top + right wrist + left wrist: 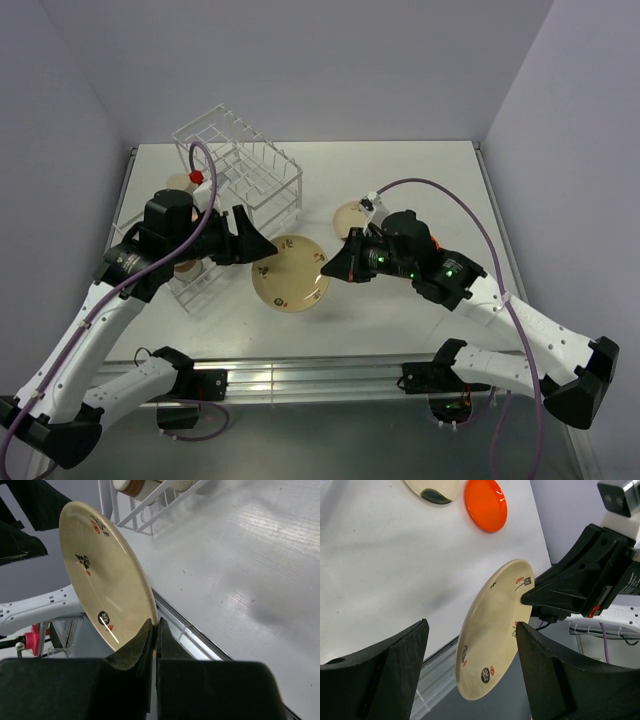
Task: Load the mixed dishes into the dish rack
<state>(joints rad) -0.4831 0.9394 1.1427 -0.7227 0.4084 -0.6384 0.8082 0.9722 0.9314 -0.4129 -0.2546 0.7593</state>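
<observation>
Cream plate (pixel 100 575) between right fingers (pixel 134 652)

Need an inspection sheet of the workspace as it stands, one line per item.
surface: white table, no spills seen.
job's things: cream plate held tilted above the table between both hands; second cream plate and orange plate flat on the table; dish rack back left, with a beige item in its low tray.
clutter: nothing seen.
grippers: right hand shut on the cream plate's rim; left hand open at the opposite edge, contact unclear.
cables: left purple cable loops in front of the rack; right purple cable arcs above the table.
surroundings: plain walls; metal rail at the near edge.
</observation>
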